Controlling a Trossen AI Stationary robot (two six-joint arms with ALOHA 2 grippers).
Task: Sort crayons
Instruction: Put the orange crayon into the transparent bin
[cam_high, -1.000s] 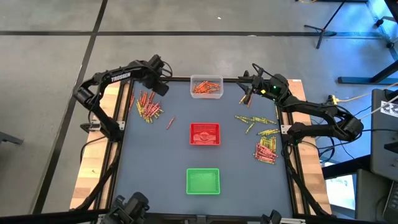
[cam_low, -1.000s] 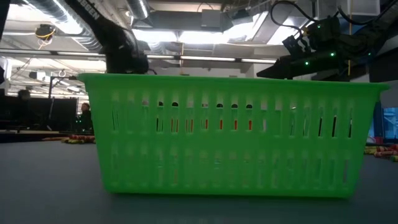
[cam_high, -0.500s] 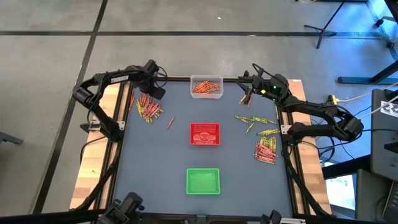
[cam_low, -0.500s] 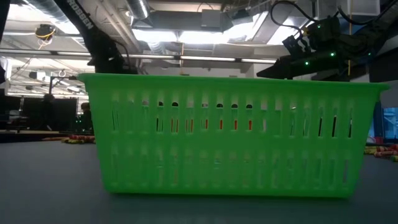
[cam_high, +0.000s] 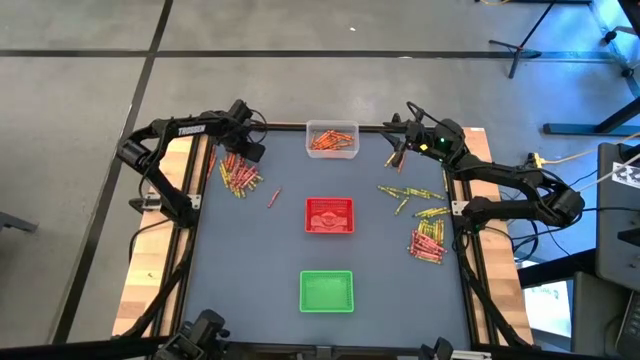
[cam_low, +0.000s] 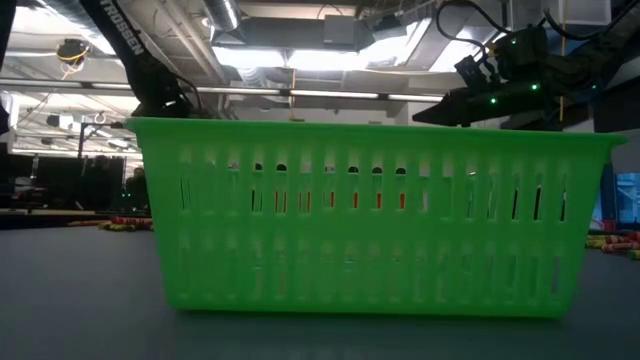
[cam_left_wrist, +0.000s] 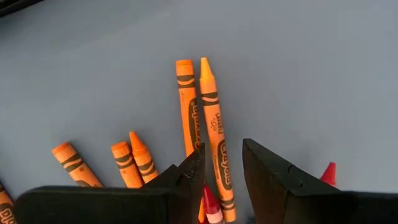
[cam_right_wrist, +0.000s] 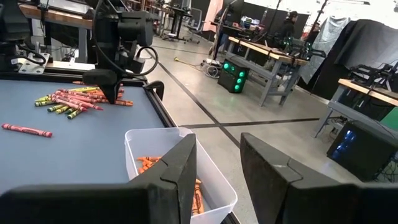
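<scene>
Left end effector (cam_left_wrist: 222, 171) straddles an orange crayon (cam_left_wrist: 211, 124) (three trays (cam_high: 329, 215)).

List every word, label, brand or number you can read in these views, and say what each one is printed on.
"TROSSEN": white lettering on the left arm in the high view; part of it shows again in the low view.
"Crayola", partly legible: wrapper of an orange crayon in the left wrist view.
Wrapper print on the other crayons: too small to read.
Square marker at the right edge of the high view: a pattern, no readable text.
</scene>
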